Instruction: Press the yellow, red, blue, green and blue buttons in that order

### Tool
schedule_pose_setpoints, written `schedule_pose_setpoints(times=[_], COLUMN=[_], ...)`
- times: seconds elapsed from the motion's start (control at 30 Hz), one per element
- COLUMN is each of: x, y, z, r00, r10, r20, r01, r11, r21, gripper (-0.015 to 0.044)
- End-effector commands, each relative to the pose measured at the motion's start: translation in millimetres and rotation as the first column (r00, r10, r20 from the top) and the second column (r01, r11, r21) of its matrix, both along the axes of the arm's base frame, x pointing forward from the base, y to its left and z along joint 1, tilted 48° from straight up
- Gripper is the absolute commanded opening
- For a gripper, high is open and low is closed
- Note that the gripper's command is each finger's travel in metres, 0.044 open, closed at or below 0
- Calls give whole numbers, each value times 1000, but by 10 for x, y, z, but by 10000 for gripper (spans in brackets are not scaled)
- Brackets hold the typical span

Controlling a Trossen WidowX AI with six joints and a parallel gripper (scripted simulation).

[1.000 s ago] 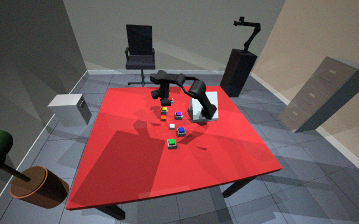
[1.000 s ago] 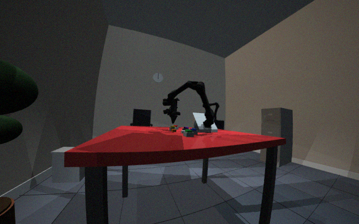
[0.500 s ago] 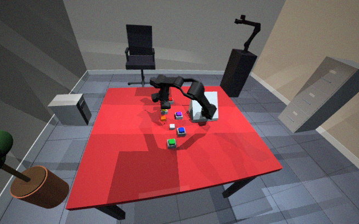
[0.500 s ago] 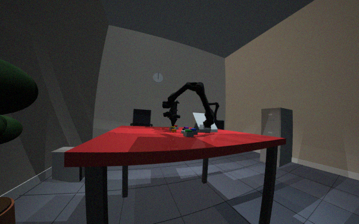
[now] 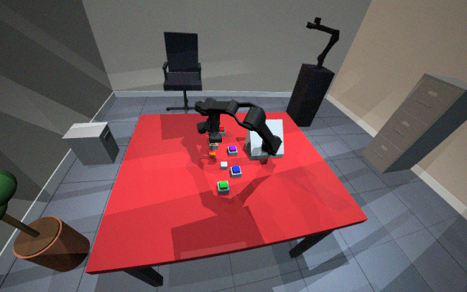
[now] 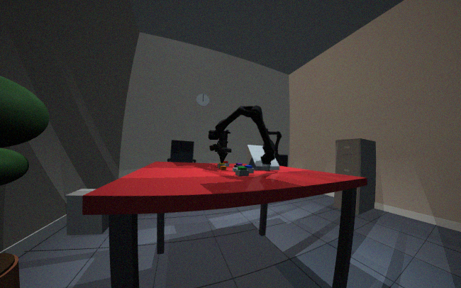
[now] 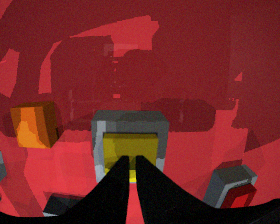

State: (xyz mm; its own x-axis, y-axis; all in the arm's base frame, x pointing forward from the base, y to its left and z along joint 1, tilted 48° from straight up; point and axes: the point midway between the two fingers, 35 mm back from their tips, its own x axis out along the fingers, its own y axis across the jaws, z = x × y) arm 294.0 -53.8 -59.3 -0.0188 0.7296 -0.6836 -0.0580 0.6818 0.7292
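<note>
My gripper (image 6: 222, 161) (image 7: 132, 161) is shut and empty, pointing down over the yellow button (image 5: 213, 146) (image 7: 130, 145). The fingertips are at or just above its cap; contact cannot be told. The fingers hide part of the cap in the wrist view. The red button (image 5: 221, 129) (image 7: 239, 199) sits behind the yellow one in the top view and at lower right in the wrist view. The blue button (image 5: 236, 170) (image 6: 248, 167) is nearer the front in the top view. The green button (image 5: 223, 185) (image 6: 242, 168) is the frontmost one.
A purple button (image 5: 232, 149) stands between the yellow and blue buttons. An orange block (image 5: 212, 154) (image 7: 35, 125) lies close to the yellow button. A white block (image 5: 223, 165) lies left of the blue button. A pale slanted panel (image 5: 274, 132) stands by the arm's base.
</note>
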Motion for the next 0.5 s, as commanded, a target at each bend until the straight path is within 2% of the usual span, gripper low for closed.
schedule_pose_setpoints(times=[0.0, 0.17, 0.47], x=[-4, 1, 23], y=[18, -18, -398], z=[-1, 17, 368], r00=[1000, 1000, 1000], r10=[-1, 0, -2], r20=[-6, -1, -6], r01=[1, 0, 2], r11=[1000, 1000, 1000], r21=[4, 0, 1], gripper=[20, 20, 20])
